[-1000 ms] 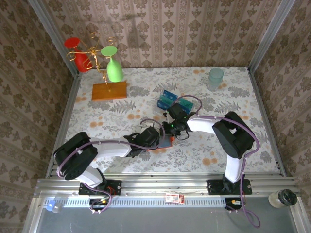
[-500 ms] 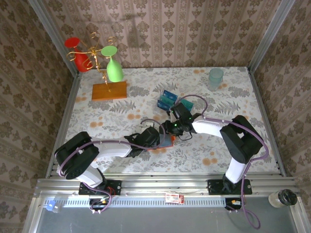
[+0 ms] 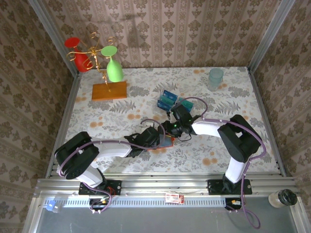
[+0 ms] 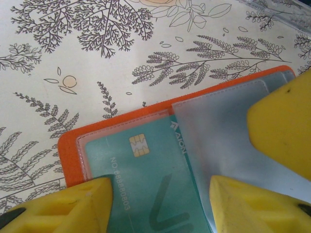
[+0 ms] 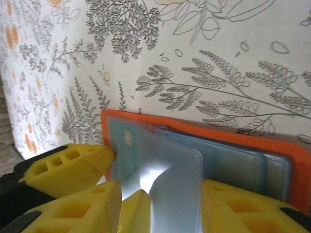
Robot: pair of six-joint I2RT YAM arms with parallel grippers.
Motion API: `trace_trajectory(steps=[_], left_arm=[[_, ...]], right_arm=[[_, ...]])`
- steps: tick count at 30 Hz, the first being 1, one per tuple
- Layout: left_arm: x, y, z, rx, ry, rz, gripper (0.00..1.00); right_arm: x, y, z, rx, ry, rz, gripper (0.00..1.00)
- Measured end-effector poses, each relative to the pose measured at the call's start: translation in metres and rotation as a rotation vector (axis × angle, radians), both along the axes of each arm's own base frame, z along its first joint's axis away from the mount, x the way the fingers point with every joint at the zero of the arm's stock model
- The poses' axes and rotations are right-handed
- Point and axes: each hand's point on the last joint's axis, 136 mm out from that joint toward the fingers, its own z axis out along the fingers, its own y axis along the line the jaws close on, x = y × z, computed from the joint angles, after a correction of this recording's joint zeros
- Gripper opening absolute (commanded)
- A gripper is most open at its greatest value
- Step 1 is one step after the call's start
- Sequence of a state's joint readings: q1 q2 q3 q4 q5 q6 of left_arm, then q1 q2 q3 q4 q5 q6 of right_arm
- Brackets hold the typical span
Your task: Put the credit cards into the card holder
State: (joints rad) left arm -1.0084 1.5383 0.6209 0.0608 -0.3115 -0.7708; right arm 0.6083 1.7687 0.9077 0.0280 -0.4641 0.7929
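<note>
Both jaws-apart: left gripper (image 4: 160, 194) | right gripper (image 5: 163, 204) | credit card (image 4: 146, 167) sleeved (card holder (image 4: 70, 156) unfolded)

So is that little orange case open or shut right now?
Open. The card holder lies spread flat, its grey-blue sleeves showing, a teal card tucked inside one.

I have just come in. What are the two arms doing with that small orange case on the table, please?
Both arms meet over the card holder, which lies open on the floral table. A teal credit card sits in one clear pocket. The left gripper stands over that card with its jaws apart. The right gripper has its jaws apart around a loose sleeve page. More cards wait further back.
</note>
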Motion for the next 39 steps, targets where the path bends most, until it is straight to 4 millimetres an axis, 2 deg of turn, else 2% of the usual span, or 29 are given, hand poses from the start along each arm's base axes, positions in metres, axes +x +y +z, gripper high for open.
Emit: trace_trajectory(steps=[5,7,10,12,13,14,18,22,28,35,39], left_arm=[[0.000,0.000,0.001,-0.003,-0.002,-0.001,0.64],[0.000,0.000,0.004,-0.006,-0.004,-0.003,0.72],[-0.003,0.005,0.010,-0.010,-0.008,-0.003,0.83],[-0.002,0.010,0.022,-0.028,-0.022,0.003,0.90],[-0.001,0.012,0.028,-0.043,-0.030,0.010,0.98],[0.001,0.014,0.037,-0.061,-0.043,0.018,1.00],[0.005,0.034,0.054,-0.112,-0.056,0.051,1.00],[0.004,0.063,0.055,-0.117,-0.041,0.099,1.00],[0.000,0.089,0.059,-0.128,-0.032,0.135,1.00],[-0.008,0.114,0.046,-0.088,0.004,0.182,1.00],[-0.001,0.114,0.055,-0.123,-0.030,0.199,1.00]], right_arm=[[0.000,0.006,0.005,0.055,0.015,-0.005,0.45],[0.000,0.007,0.006,0.064,0.021,-0.010,0.45],[-0.001,0.007,0.008,0.076,0.026,-0.015,0.52],[-0.002,0.008,0.013,0.085,0.026,-0.018,0.57],[-0.003,0.009,0.015,0.089,0.021,-0.015,0.58],[-0.004,0.010,0.020,0.096,0.014,-0.011,0.61],[-0.006,0.019,0.037,0.121,-0.022,-0.007,0.63],[-0.012,0.033,0.044,0.125,-0.039,0.007,0.64],[-0.013,0.057,0.049,0.141,-0.059,0.022,0.64],[-0.017,0.077,0.025,0.138,-0.023,0.036,0.64],[-0.026,0.079,0.000,0.103,0.023,0.045,0.63]])
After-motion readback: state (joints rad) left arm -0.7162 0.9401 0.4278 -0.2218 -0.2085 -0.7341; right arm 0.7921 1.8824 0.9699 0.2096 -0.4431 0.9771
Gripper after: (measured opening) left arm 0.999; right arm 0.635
